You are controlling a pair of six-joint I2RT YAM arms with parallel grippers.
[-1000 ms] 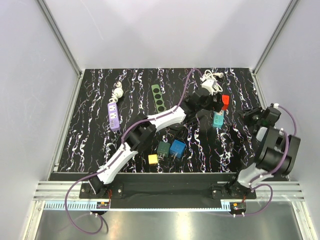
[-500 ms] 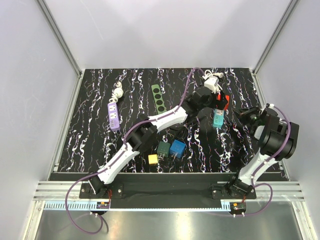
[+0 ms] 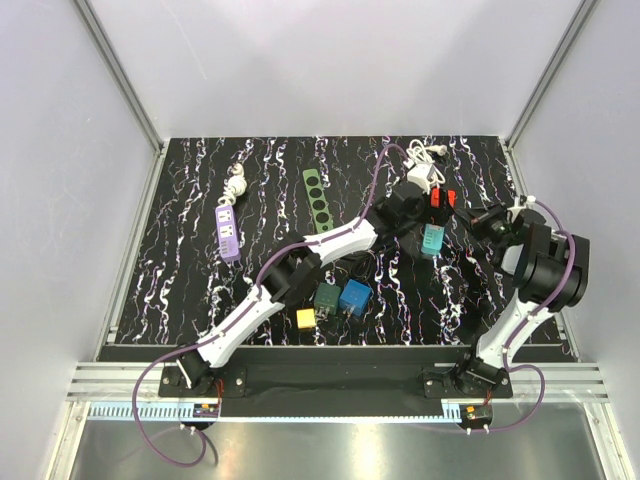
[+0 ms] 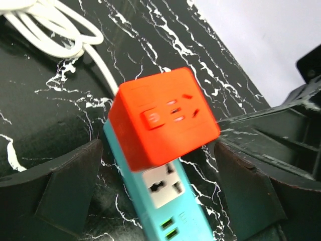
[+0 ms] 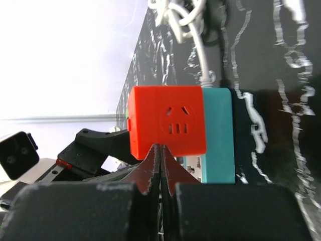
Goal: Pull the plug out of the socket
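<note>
- Black, white-veined table (image 3: 190,290) between pale walls; the task's things sit toward its far right, by a coiled white cable (image 3: 424,156).
- The orange plug (image 4: 163,118) is seated on one end of the teal socket strip (image 4: 173,211), which lies flat on the table.
- Your left gripper (image 4: 158,155) straddles the plug with its fingers spread wide and a gap on each side (nothing held).
- Your right gripper (image 5: 160,163) has its fingers pressed together, empty, and points at the plug's face.
- Step in hand, as I read it: lining up the grasp. The pull is not begun.
- Next, close the left fingers squarely on the plug's flanks, pin the strip with the right, then draw straight off. Otherwise the strip will likely lift too.
</note>
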